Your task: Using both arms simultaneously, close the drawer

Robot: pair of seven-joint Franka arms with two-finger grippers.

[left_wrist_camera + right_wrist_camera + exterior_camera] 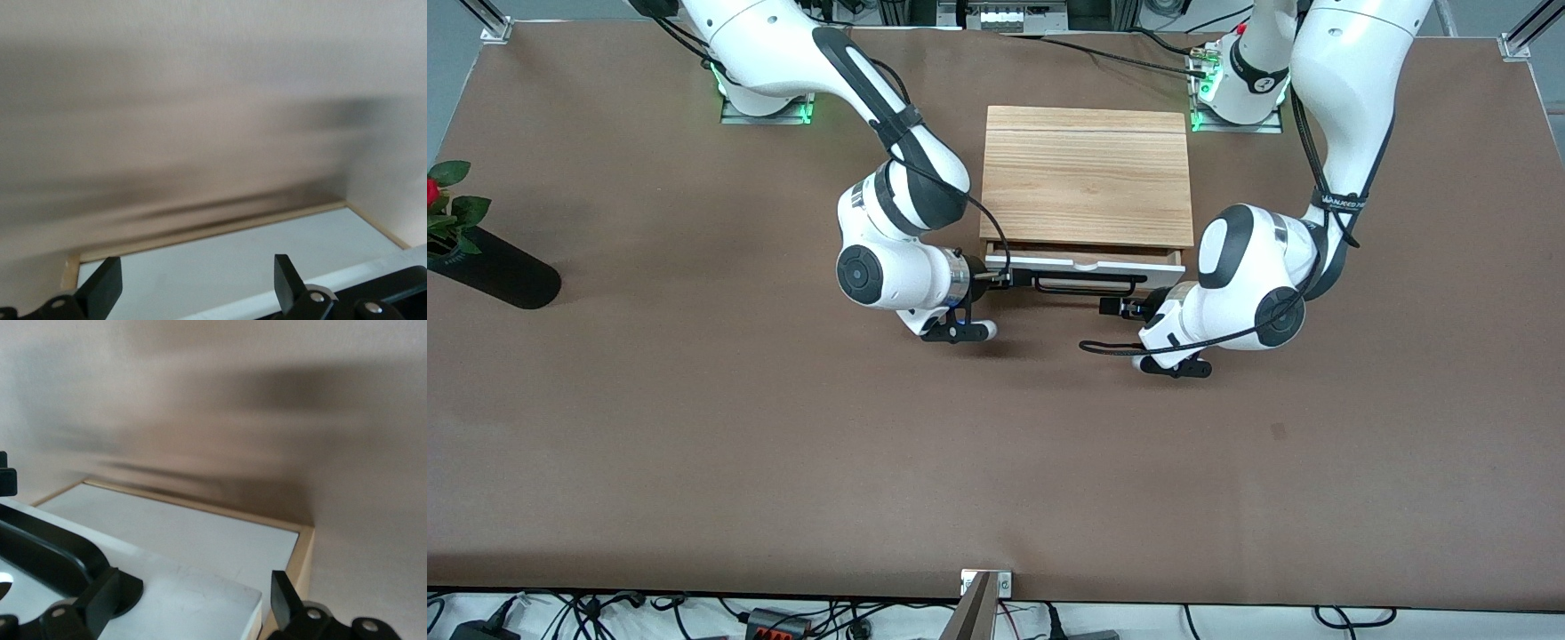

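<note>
**Two pincers at a nearly shut drawer**

The drawer (pixel 1083 263) juts slightly from its cabinet (pixel 1087 175) mid-desk (pixel 783 462), contents hidden. The left pincer (pixel 193 287) and right pincer (pixel 190 603) stand spread apart at the white front's ends, gripping nothing.

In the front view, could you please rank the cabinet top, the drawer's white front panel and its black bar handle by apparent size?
1. Cabinet top
2. White front panel
3. Black bar handle
</note>
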